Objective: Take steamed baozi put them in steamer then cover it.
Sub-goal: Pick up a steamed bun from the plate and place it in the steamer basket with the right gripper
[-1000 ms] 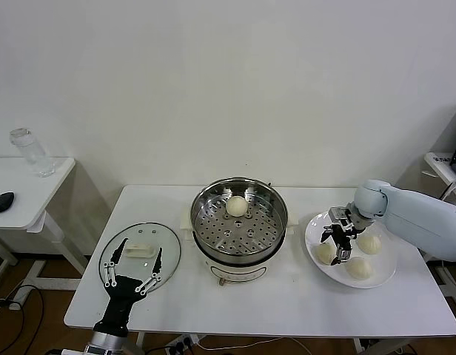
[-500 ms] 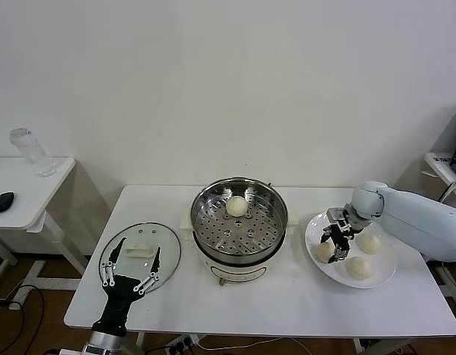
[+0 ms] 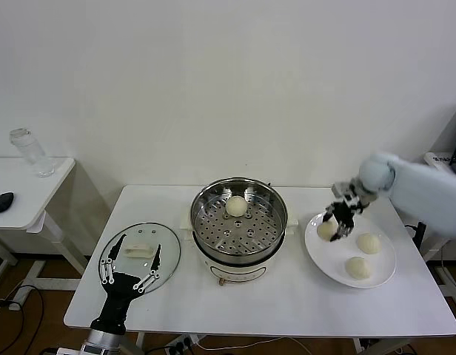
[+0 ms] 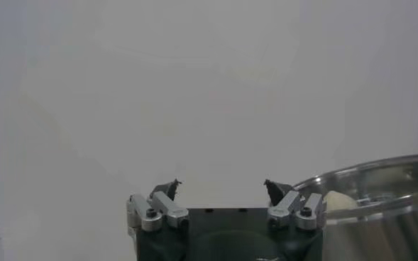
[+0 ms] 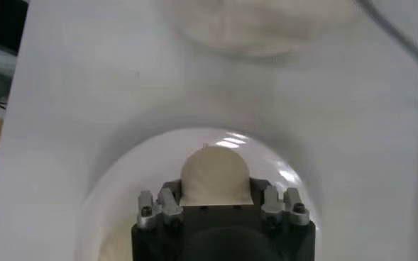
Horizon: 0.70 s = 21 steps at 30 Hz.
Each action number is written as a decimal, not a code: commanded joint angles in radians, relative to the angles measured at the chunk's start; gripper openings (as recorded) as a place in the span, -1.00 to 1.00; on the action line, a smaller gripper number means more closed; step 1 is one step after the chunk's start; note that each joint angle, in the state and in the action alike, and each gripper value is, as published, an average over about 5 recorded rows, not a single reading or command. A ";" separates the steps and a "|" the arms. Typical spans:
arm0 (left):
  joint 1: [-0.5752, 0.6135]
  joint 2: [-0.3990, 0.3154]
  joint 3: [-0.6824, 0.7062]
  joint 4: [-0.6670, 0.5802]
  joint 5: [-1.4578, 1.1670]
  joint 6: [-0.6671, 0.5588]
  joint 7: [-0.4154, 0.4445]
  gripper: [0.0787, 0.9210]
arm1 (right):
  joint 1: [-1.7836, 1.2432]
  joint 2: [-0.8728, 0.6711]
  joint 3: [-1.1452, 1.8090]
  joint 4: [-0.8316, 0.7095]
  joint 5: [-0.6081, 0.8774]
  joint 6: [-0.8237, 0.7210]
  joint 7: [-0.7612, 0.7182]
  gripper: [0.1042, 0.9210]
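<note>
The right hand [image 3: 339,222] is gripping a baozi [image 3: 329,230] between its fingers and carrying it just above the left edge of the white plate [image 3: 376,278], where two more buns [image 3: 363,256] are waiting on the right side of the tabletop [image 3: 287,303]. To its left, mid-table, the steamer [image 3: 239,222] is sitting uncovered with one bun [image 3: 236,205] already resting on the far part of its perforated floor, so I judge this one is heading there next. At the near left the left hand [image 3: 129,275] is hanging spread wide and empty over the glass cover [image 3: 165,244], probably staged there for lidding once the basket is full.
</note>
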 commanded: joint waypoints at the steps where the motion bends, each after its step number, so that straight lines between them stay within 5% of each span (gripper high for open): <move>1: 0.001 0.003 0.002 -0.005 0.005 -0.003 0.000 0.77 | 0.311 0.091 -0.109 0.034 0.142 -0.015 -0.085 0.38; 9: 0.005 0.005 0.008 -0.013 0.018 -0.008 -0.001 0.77 | 0.388 0.298 -0.196 0.103 0.326 -0.117 -0.009 0.37; 21: -0.034 -0.009 0.013 0.008 0.020 -0.011 0.002 0.77 | 0.256 0.546 -0.281 0.100 0.407 -0.190 0.177 0.36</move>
